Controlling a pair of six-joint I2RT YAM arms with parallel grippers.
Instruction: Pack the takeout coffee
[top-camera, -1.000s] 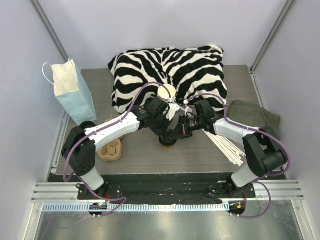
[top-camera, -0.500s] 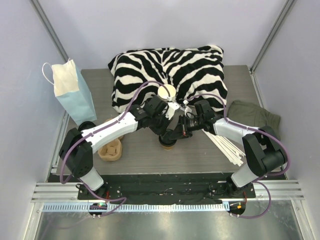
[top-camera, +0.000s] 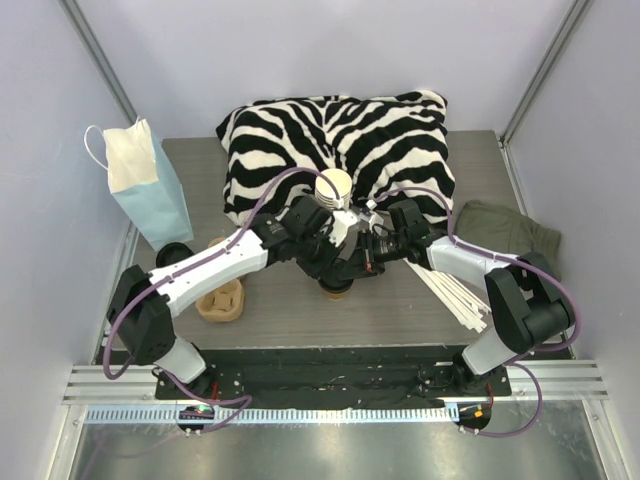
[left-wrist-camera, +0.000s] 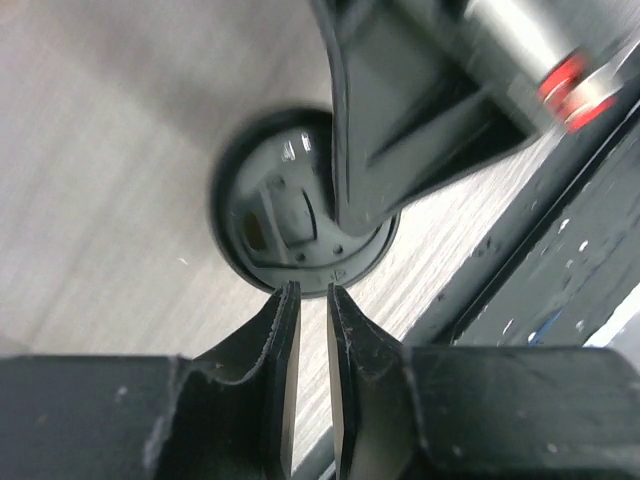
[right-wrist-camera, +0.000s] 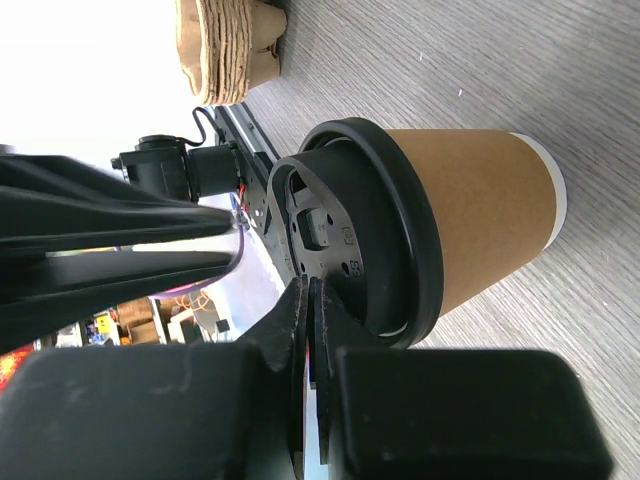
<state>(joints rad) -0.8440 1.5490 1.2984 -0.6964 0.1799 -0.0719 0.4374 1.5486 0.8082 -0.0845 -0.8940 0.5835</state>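
The takeout coffee (top-camera: 335, 290) stood upright on the grey table (top-camera: 280, 315), at the middle and towards the near edge, its black lid on the tan cup. Both arms met right above it. In the right wrist view the right gripper (right-wrist-camera: 308, 296) had its fingers pressed together with nothing between them, the tips just at the top of the lid beside its rim; whether they touched the plastic could not be told. In the left wrist view, looking down on the lid, the left gripper (left-wrist-camera: 310, 292) held its fingers only a narrow slit apart, bare table showing in the gap, with the tips at the near edge of the lid's rim; no part of the cup lay between them. One dark finger of the right gripper crossed over the lid in that same view. To the left of the cup, well apart from it, lay a stack of brown pulp cup carriers (top-camera: 220, 298), and just beyond those a few loose black lids (top-camera: 175, 255). To the right lay a bundle of white sticks (top-camera: 455, 295). Farther back, a stack of lidless cups (top-camera: 333, 187) rose behind the grippers, an olive cloth (top-camera: 505, 228) lay at the right edge, a light blue paper bag (top-camera: 150, 190) stood at the left, and a zebra-striped pillow (top-camera: 340, 135) filled the far side.
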